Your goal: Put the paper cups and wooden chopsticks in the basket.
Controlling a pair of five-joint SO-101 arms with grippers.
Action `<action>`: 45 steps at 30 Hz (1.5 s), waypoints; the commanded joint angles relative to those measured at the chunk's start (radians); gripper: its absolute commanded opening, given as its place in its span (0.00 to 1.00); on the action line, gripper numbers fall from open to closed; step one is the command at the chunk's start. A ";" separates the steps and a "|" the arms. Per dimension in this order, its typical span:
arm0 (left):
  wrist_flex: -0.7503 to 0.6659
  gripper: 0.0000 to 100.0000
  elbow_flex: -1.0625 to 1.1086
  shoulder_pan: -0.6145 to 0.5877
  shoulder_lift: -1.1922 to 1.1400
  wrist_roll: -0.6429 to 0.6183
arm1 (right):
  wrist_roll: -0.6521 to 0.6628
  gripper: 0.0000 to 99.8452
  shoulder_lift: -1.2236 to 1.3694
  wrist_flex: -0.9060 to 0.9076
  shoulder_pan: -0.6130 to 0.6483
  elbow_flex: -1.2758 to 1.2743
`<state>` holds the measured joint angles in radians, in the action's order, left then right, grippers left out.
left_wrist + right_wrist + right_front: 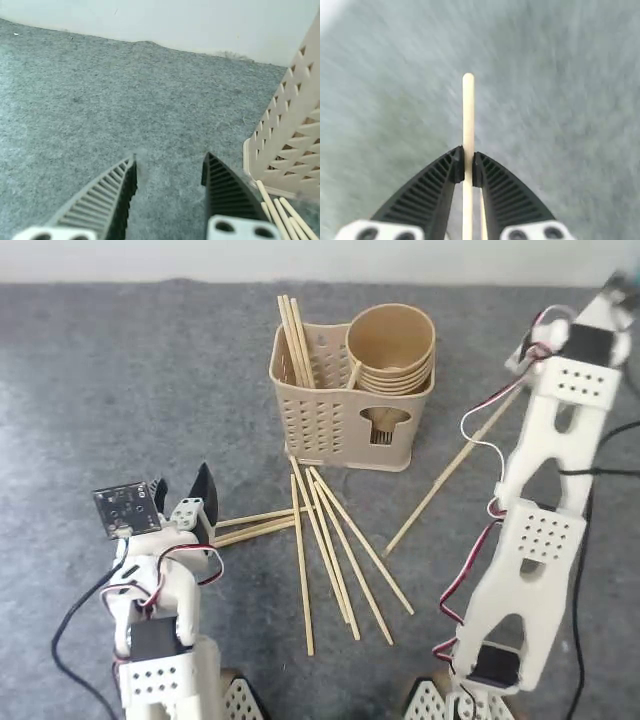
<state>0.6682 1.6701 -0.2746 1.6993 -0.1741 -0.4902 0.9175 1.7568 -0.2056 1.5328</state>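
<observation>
Pinching a chopstick, right fingers; its rear end is cut off.

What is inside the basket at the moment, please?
A stack of paper cups sits in one side of the basket; a few wooden chopsticks stand in the other. Its walls hide their lower ends.

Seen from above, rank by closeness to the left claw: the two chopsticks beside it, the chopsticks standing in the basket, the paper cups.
From the left gripper:
1. Two loose chopsticks, lying right beside it.
2. Standing chopsticks, in the basket's nearer compartment.
3. Paper cups, in its farther compartment.
</observation>
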 commanded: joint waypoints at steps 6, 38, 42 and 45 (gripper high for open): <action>0.005 0.20 -0.010 -0.002 0.020 0.009 | -0.002 0.01 -0.199 0.044 -0.048 0.060; 0.201 0.21 -0.087 0.057 0.011 0.069 | 0.364 0.01 -1.181 -0.295 0.400 -0.872; 0.203 0.21 -0.087 0.057 0.011 0.069 | 0.377 0.01 -1.179 -0.489 0.479 -0.876; 0.204 0.21 -0.088 0.057 0.011 0.069 | 0.416 0.01 -1.152 -0.611 0.538 -0.878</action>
<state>0.8677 1.6395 -0.2240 1.6993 -0.1174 -0.1174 -0.2209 1.2704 0.2823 0.6506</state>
